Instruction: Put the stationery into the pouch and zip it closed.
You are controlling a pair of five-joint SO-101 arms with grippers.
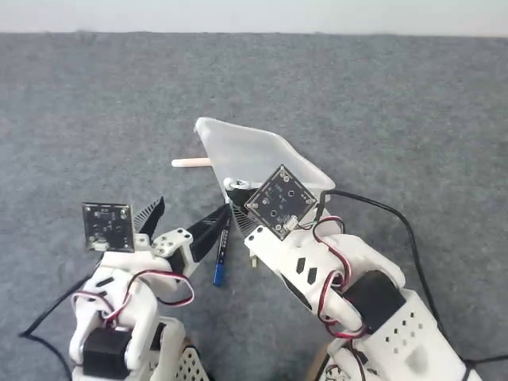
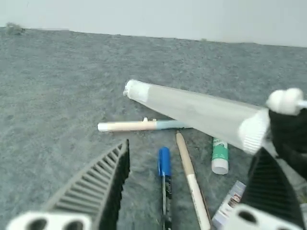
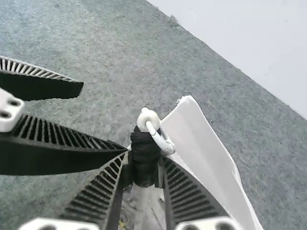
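Observation:
A translucent white pouch (image 1: 254, 155) is held tilted off the grey carpet. My right gripper (image 3: 144, 165) is shut on its black zipper pull (image 3: 144, 146), which carries a white ring. My left gripper (image 2: 192, 158) stands open just beside the pouch (image 2: 192, 112), well above the loose stationery. Under it lie a blue marker (image 2: 164, 179), a wooden pencil (image 2: 191, 179), a green and white glue stick (image 2: 219, 155) and a cream and light-blue pen (image 2: 136, 125). From above, the blue marker (image 1: 221, 254) lies between the two arms, and the cream pen (image 1: 190, 163) sticks out from behind the pouch.
Grey carpet (image 1: 95, 103) covers the whole table, with open room to the left and at the back. A small printed item (image 2: 230, 201) lies by the pencil. A black cable (image 1: 397, 218) runs along the right arm. The left gripper's black fingers (image 3: 53, 148) sit close beside the right gripper.

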